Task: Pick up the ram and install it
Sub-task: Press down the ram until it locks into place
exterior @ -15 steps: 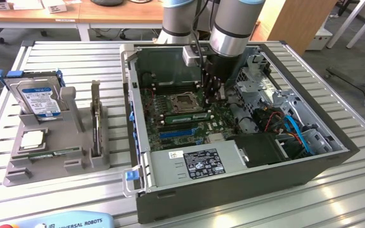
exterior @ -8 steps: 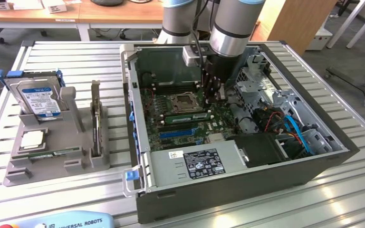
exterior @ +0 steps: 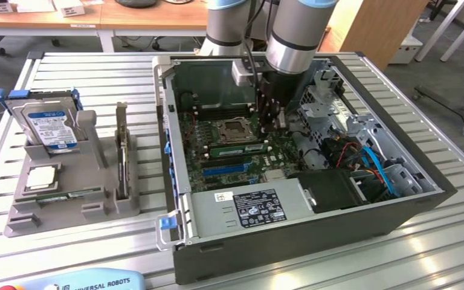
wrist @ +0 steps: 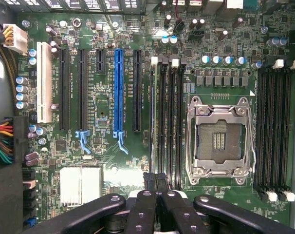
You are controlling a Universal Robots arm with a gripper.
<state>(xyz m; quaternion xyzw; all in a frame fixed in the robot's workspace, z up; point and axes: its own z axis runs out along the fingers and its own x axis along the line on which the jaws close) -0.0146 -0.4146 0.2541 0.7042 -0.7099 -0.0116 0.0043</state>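
Clenched empty, your gripper hung over the memory slots; the ram lay lengthwise in the tray, toward the exterior view's left.

The robot's claw hangs inside an open computer case on a slatted table, grey parts holder alongside.

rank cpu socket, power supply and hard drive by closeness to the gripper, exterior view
1. cpu socket, just to the exterior view's left of the gripper
2. power supply, along the case wall nearest the camera
3. hard drive, outside the case, far on the exterior view's left
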